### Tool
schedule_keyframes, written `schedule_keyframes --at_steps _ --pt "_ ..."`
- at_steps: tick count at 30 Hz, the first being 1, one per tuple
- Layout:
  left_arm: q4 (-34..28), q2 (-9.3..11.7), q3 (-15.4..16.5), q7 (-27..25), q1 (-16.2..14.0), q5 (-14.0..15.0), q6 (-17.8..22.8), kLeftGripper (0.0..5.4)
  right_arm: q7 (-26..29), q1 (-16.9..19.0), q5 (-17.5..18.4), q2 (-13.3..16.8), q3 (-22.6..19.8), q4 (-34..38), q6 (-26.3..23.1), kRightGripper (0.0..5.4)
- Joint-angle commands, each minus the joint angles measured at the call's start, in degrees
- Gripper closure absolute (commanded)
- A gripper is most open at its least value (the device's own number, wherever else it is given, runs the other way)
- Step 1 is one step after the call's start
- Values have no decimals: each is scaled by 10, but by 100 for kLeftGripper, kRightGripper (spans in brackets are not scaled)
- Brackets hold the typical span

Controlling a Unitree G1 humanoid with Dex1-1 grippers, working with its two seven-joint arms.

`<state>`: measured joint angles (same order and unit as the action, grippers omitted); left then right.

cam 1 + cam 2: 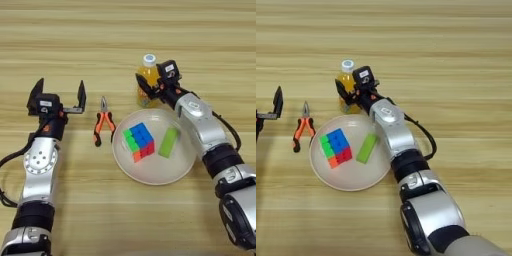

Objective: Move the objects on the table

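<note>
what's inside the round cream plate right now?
Inside the round cream plate: a multicoloured puzzle cube on its left and a green rectangular block on its right, apart. Whatever sits beneath them is covered. The orange-juice bottle stands outside, behind the rim, at the right gripper.

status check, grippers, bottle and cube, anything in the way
Right gripper at the bottle, grip unclear. Left gripper open, idle at left. Cube in the plate beside a green block. Pliers left of plate.

The small orange-juice bottle with a white cap (146, 80) stands upright at the right gripper (150, 86), just behind the round shallow plate (125, 162). In the plate, nearer the robot than that gripper, lie the multicoloured puzzle cube (139, 141) and, to its right, a green rectangular block (169, 142). Orange-handled pliers (103, 126) lie on the light wooden table (125, 35) between the plate and the left gripper (57, 96).
</note>
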<state>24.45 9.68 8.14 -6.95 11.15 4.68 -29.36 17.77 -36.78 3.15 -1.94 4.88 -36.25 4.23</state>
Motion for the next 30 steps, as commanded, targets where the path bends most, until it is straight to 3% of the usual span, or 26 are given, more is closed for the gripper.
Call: schedule_keyframes --at_steps 1,10,19,30 --pt "5 -2 -4 -2 6 -4 -4 0 4 -11 3 3 -4 34 7 198" --pt "5 -1 -4 -3 6 -3 -6 0 19 18 8 18 -2 142 -8 199" --pt "5 0 -3 -5 4 -1 -7 0 25 60 19 52 -22 232 -43 199" --pt "8 2 0 -9 6 1 -6 0 18 114 38 96 -76 246 -51 199"
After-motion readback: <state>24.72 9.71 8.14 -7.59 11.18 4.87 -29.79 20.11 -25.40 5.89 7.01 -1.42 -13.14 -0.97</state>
